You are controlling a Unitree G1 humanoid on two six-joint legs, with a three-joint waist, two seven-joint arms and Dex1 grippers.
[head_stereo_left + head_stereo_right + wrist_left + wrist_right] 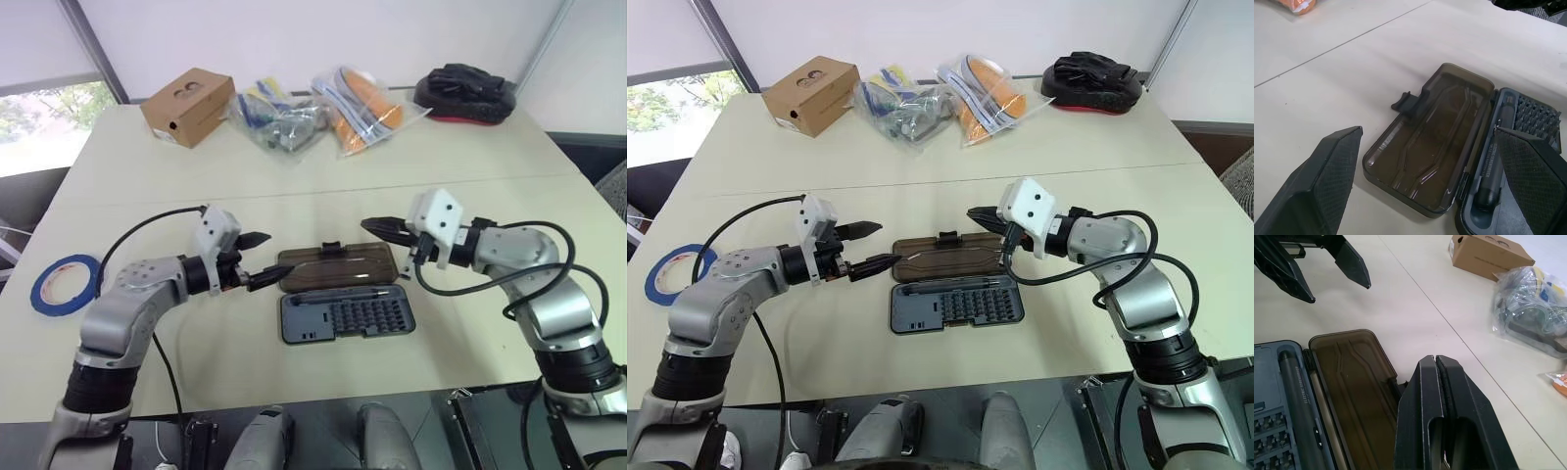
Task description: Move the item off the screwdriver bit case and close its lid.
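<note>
Nothing sits on the flat dark-grey plastic screwdriver bit case (345, 315), so closing remains: wide-open left gripper (257, 260) or empty, clenched right gripper (376, 229) must flip the translucent smoky-brown rectangular lid (336, 267) over.

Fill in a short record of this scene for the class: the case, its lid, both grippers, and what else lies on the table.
case: open, flat on table, bits and driver in tray
lid: laid back flat, nothing on it
left gripper: open, beside lid's end, holding nothing
right gripper: shut, empty, above lid's other end
far side: cardboard box, plastic bags, black pad
left edge: blue tape roll
</note>
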